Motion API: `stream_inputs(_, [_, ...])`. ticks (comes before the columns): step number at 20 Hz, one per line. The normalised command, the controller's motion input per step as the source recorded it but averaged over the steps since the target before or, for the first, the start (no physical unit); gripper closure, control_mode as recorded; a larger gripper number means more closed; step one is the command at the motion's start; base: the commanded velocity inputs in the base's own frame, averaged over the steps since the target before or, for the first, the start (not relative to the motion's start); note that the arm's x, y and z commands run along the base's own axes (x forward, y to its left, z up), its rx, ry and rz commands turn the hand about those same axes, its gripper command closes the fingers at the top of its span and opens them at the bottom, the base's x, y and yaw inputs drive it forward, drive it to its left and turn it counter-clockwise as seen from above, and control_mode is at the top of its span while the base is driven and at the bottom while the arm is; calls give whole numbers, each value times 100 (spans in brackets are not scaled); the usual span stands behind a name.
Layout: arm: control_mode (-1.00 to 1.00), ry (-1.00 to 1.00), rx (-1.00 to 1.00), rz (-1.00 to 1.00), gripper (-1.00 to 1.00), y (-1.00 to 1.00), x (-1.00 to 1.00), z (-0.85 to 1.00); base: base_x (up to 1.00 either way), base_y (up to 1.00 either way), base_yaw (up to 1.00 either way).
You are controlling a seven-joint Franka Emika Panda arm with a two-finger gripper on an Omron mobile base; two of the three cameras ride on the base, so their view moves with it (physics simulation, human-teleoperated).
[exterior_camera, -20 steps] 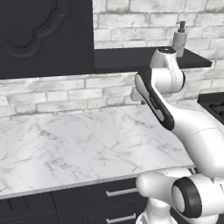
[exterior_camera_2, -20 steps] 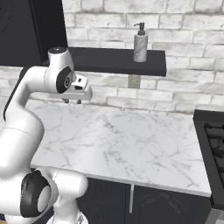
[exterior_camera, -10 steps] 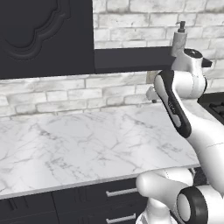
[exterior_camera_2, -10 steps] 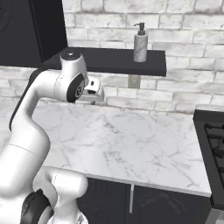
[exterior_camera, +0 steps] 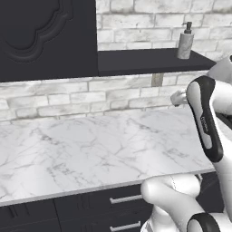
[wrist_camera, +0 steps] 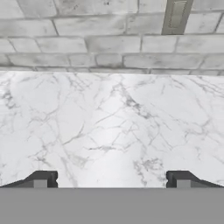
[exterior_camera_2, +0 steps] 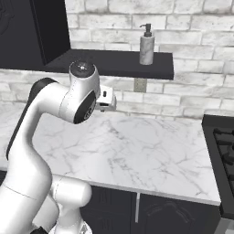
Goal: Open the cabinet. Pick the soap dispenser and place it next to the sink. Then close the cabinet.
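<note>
Left base view: the soap dispenser (exterior_camera: pixel 185 41) was seen upright at the right end of the wall shelf, cabinet door closed; the arm was raised before the marble counter (exterior_camera: pixel 90 149).
Right base view: the dispenser was left untouched above a grey wall outlet (exterior_camera_2: pixel 140 84); a stove (exterior_camera_2: pixel 221 151) was noted at right.
Hand view: the gripper (wrist_camera: pixel 111 179) was held wide apart over bare marble, nothing grasped.

The soap dispenser (exterior_camera_2: pixel 146 44) stands upright on the dark shelf board (exterior_camera_2: pixel 114 64), above the marble counter (exterior_camera_2: pixel 137 155).
</note>
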Motion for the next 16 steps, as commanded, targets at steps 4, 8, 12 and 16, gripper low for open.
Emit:
stream_inputs(4, [-100, -36, 0, -9, -100, 0, -29, 36, 0, 0, 0])
stream_inputs(8, [-100, -23, 0, -14, -100, -2, -16, 31, 0, 0, 0])
stream_inputs(12, [-100, -3, 0, -15, -100, 3, -37, 8, 0, 0, 0])
stream_inputs(16, [-100, -4, -5, -16, -100, 0, 4, 31, 0, 0, 0])
